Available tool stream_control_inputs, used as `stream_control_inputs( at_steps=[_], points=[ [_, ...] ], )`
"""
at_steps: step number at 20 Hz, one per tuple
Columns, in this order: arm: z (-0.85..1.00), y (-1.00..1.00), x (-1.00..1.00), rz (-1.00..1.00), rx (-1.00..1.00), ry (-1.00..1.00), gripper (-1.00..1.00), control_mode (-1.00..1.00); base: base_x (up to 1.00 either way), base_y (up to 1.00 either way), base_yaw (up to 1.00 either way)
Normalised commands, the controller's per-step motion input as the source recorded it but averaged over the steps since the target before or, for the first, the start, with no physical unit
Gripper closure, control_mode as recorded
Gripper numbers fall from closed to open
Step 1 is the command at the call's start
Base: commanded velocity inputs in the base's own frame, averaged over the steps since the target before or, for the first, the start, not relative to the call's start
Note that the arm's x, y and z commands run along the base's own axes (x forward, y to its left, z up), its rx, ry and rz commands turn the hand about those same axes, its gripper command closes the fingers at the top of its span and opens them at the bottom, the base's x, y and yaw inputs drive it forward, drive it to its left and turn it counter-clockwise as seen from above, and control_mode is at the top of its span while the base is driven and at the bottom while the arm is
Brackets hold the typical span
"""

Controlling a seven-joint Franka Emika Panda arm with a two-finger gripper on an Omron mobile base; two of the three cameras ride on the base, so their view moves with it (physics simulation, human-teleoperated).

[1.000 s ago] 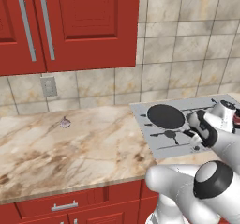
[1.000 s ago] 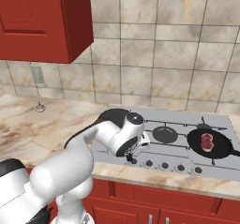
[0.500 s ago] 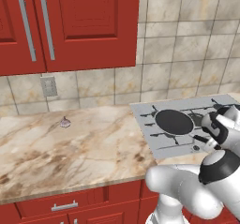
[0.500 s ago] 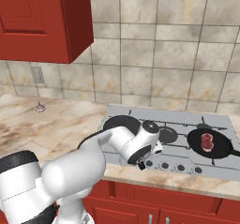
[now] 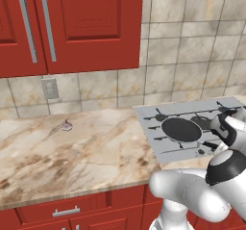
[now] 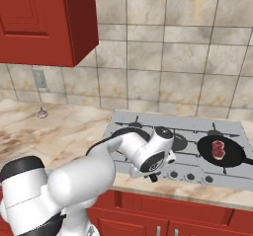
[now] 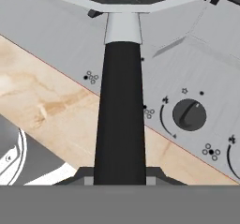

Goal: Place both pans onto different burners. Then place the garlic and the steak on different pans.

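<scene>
Black pan (image 5: pixel 181 129) on silver-grey cooktop (image 5: pixel 153 116); red steak (image 6: pixel 218 148); pinkish garlic (image 5: pixel 67 126) on beige-veined marble tabletop (image 5: pixel 62 152).

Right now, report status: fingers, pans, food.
Gripper shut on left pan's handle. Left pan held just above a burner. Steak in right pan. Garlic on counter, nothing blocking it.

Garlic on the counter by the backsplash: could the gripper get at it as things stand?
Probably not right now. The gripper is shut on the handle of the empty pan at the cooktop. The garlic lies alone on open counter, so the path looks free once the pan is released.
</scene>
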Motion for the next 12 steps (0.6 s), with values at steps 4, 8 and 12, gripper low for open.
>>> stream_control_inputs(
  at_steps=[4,8,12],
  points=[
    [-0.01,0.00,0.06,0.00,-0.04,0.01,1.00,-1.00,0.00,0.00,0.00],
    [-0.06,0.03,0.23,0.00,-0.04,0.00,1.00,-1.00,0.00,0.00,0.00],
    [-0.06,0.07,0.22,0.00,-0.03,0.00,1.00,-1.00,0.00,0.00,0.00]
  ],
)
